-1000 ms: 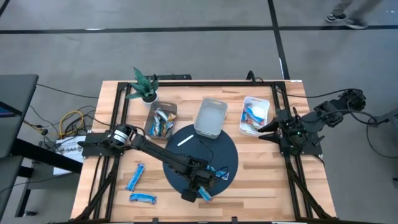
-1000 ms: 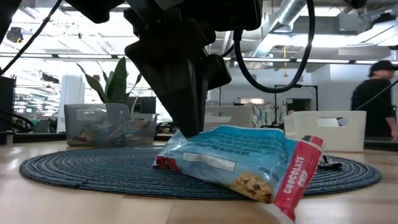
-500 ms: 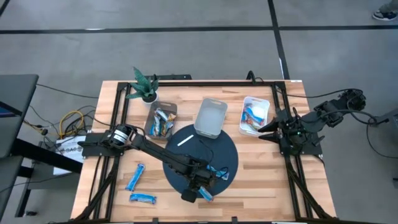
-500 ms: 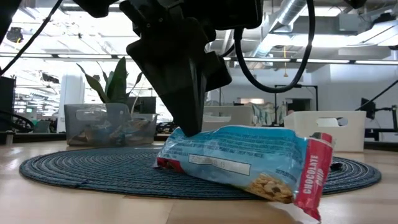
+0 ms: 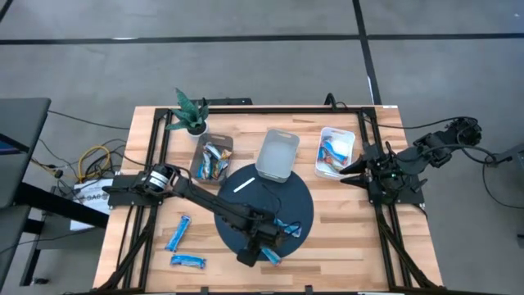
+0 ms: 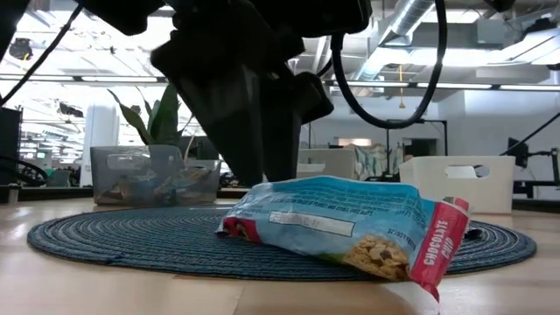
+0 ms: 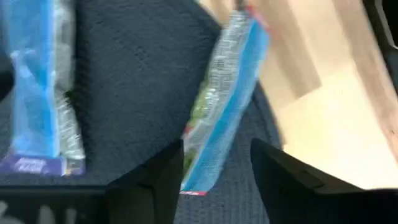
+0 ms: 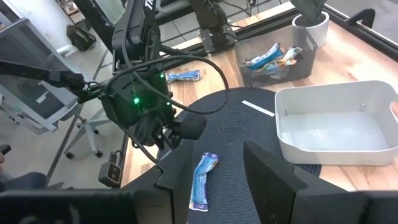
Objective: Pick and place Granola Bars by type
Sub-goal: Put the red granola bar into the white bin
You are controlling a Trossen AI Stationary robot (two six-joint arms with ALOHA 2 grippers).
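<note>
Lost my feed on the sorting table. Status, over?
Left gripper open, straddling a blue bar at the mat edge. Right gripper parked beside the white bin. Nothing blocking.

Blue-white bar (image 6: 337,229), red end; dark-blue woven mat (image 5: 246,192).

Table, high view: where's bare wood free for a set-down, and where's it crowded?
Free: the table between the round mat and the right arm's frame, and the strip between the two loose blue bars and the mat. Crowded: the back row of plant and three bins, and the mat's front edge under the left gripper.
</note>
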